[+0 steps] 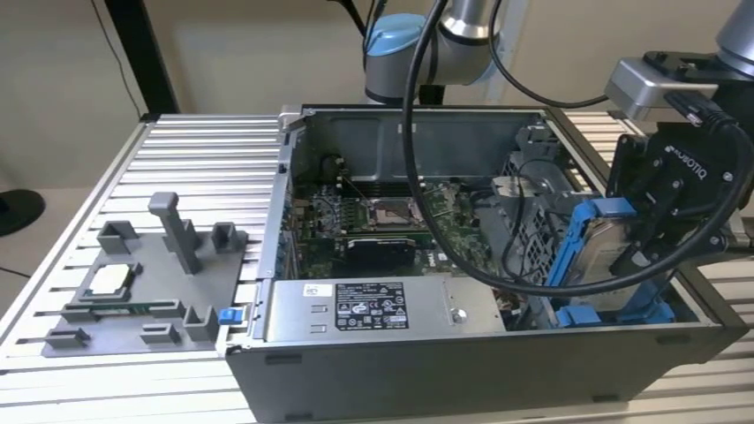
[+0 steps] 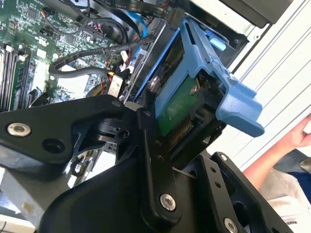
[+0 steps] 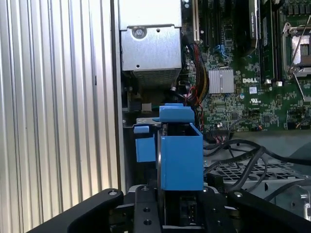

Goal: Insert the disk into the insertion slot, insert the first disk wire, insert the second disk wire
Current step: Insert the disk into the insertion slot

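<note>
Item: disk (image 1: 592,247) in blue carrier, standing on edge, pinched in my hand (image 1: 622,254), inside the open computer case (image 1: 471,371) at the exterior view's right end. Grey power-supply box (image 1: 353,309): white printed label.

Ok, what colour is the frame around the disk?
Bright blue. The frame on the disk shows best in the first wrist view.

exterior: high, oblique, whole case (image 1: 471,371); both wrist views: close, share disk (image 2: 177,104) (image 3: 181,160)
</note>
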Available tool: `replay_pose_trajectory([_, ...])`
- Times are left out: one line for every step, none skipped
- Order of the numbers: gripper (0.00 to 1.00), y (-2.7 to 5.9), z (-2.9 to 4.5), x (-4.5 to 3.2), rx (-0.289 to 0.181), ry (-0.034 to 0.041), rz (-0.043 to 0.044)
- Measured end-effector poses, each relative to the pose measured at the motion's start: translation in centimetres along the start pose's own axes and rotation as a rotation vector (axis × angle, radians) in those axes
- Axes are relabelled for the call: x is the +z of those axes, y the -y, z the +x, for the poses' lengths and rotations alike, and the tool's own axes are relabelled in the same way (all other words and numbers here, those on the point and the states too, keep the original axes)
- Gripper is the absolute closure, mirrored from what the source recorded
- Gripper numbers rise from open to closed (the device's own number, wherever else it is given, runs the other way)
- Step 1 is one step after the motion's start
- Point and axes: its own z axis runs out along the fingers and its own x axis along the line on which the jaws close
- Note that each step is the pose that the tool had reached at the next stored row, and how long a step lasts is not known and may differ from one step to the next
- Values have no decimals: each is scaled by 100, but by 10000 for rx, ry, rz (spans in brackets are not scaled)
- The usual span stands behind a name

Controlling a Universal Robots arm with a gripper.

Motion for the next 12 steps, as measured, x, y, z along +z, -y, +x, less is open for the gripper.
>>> replay_pose_trajectory([100, 0, 0, -8, 0, 0, -61])
replay_pose_trajectory([100, -2, 0, -20, 3, -5, -119])
replay_pose_trajectory([100, -4, -1, -33, 4, -10, -166])
replay_pose_trajectory([100, -3, -1, -47, 4, -13, -220])
replay_pose_trajectory([100, -3, -1, -65, 3, -17, -271])
replay_pose_trajectory([100, -2, -1, -81, 4, -21, -324])
replay_pose_trajectory([100, 2, -1, -92, 3, -22, -376])
replay_pose_trajectory([100, 2, -1, -108, 4, -21, -407])
replay_pose_trajectory([100, 1, -1, -127, 4, -26, -447])
replay_pose_trajectory([100, 1, 0, -130, 3, -22, -459])
replay_pose_trajectory([100, 1, -1, -130, 3, -18, -459])
replay_pose_trajectory([100, 1, -1, -129, 3, -13, -460])
